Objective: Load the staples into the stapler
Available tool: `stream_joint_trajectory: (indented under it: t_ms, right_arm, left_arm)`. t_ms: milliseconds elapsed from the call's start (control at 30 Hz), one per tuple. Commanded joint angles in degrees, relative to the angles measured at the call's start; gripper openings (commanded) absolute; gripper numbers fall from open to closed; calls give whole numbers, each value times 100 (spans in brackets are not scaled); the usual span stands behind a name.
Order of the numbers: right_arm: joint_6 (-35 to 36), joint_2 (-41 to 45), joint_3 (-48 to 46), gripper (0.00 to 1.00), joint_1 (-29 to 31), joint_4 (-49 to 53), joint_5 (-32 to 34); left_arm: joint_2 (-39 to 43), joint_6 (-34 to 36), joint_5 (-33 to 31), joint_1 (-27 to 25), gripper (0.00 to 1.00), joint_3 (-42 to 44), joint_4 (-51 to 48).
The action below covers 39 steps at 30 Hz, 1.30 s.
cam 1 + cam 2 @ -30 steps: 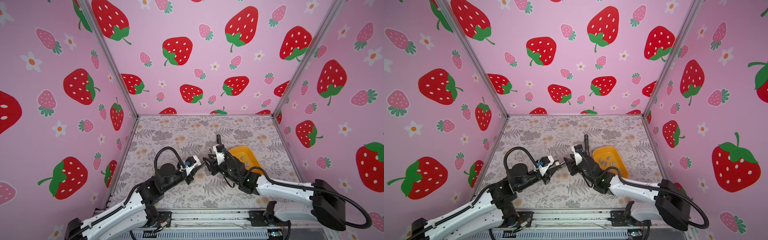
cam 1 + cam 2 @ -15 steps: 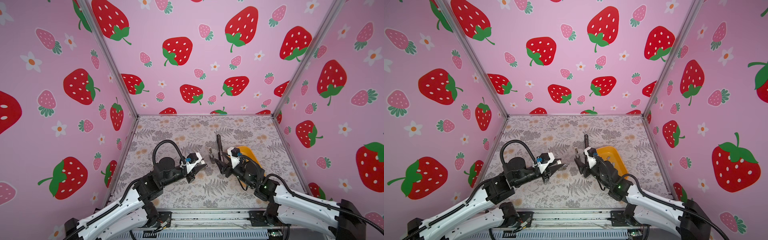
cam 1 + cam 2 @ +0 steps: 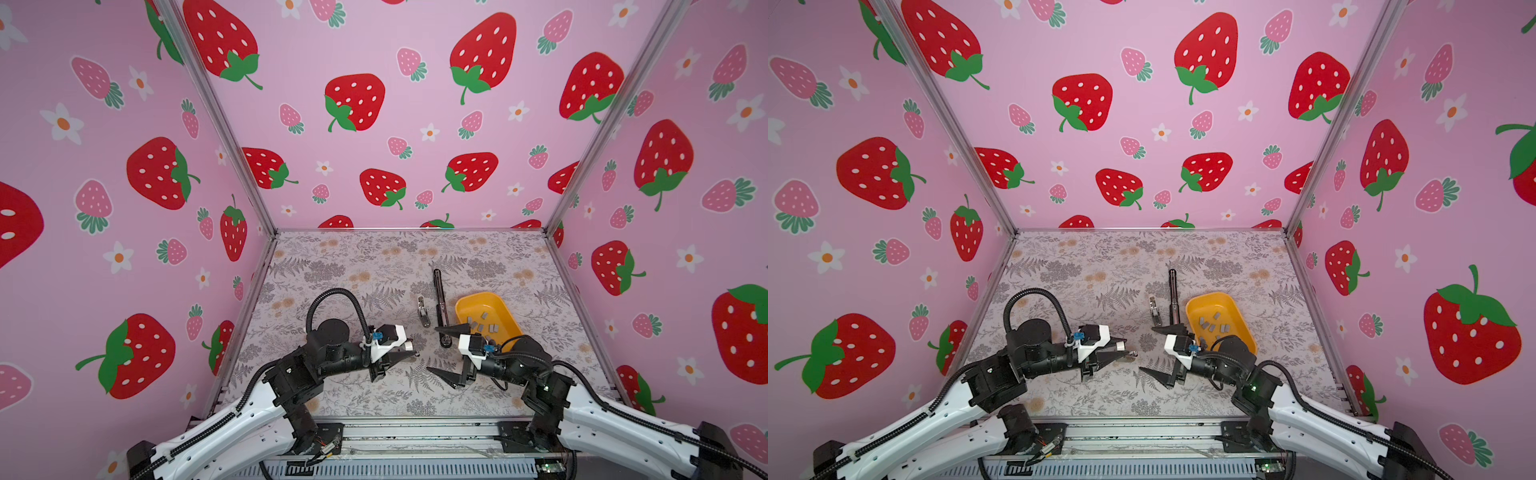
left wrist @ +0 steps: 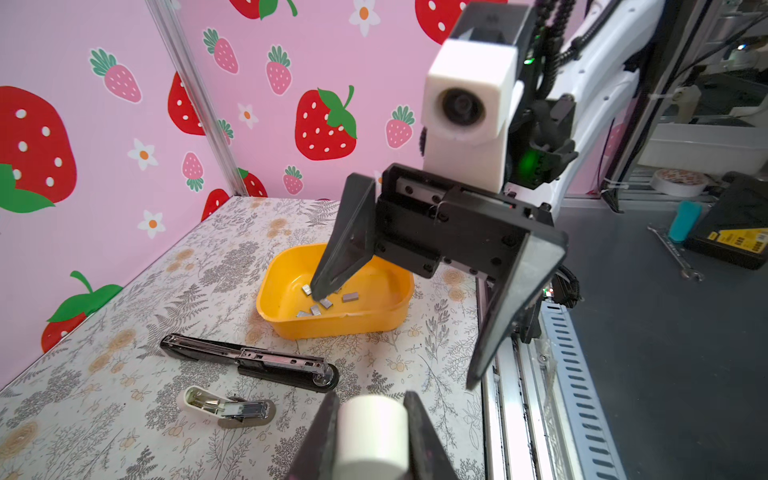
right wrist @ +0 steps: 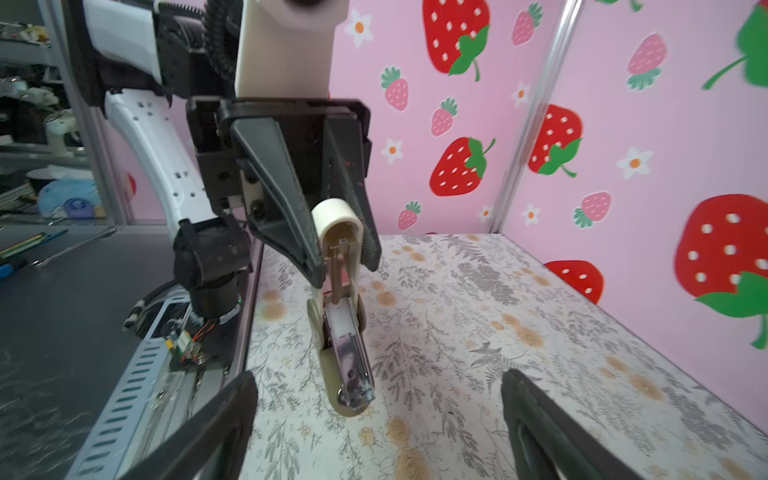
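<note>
**Right tool opens and backs off the stapler**
The right tool (image 3: 434,349), close against the left tool (image 3: 405,354) a second ago, now stands wide and empty at 3 o'clock of it. The left tool is clamped on the small whitish stapler (image 5: 345,332), which is hinged open. The staples (image 3: 482,326) lie in the yellow tray (image 4: 332,328), at 2 o'clock from the right tool; going back to meet the left tool seems the next step.

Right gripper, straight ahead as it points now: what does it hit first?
Likely the small whitish stapler held in the shut left gripper; it sits centred ahead of the open right gripper in its wrist view. Depth unclear.
</note>
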<state>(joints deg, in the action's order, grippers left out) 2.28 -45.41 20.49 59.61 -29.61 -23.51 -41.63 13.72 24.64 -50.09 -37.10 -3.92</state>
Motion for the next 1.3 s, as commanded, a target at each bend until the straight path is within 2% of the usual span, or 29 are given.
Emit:
stream_joint_trajectory:
  t_ms: [0,133,267,667,767,933,1133,1167,1233,1267]
  right_arm:
    - [260,-534,398,94,19,-32,-911]
    - [240,-1167,598,92,50,-212,-1248]
    - [233,-1435,710,85,90,-289,-1443]
    - [39,-1798,807,66,198,-636,-1318]
    - [16,-1874,845,59,217,-687,-1282]
    - [-17,-1942,891,34,236,-695,-1157]
    - [-114,-2005,891,21,244,-694,-774]
    - [-131,-1998,878,20,244,-696,-680]
    - [-173,-1981,836,18,244,-696,-445]
    - [-186,-1959,823,16,248,-696,-334]
  left_arm:
    - [5,196,440,14,0,-8,116]
    - [-30,245,463,16,0,-16,112]
    - [-82,289,486,16,0,-14,126]
    - [-229,316,637,3,0,-44,207]
    - [-223,320,632,7,0,-40,208]
    - [-173,333,629,6,0,-34,181]
    - [-63,281,589,7,1,-33,187]
    - [-33,247,544,8,12,-34,186]
    - [53,158,336,7,39,-17,209]
    - [102,117,229,7,48,-8,214]
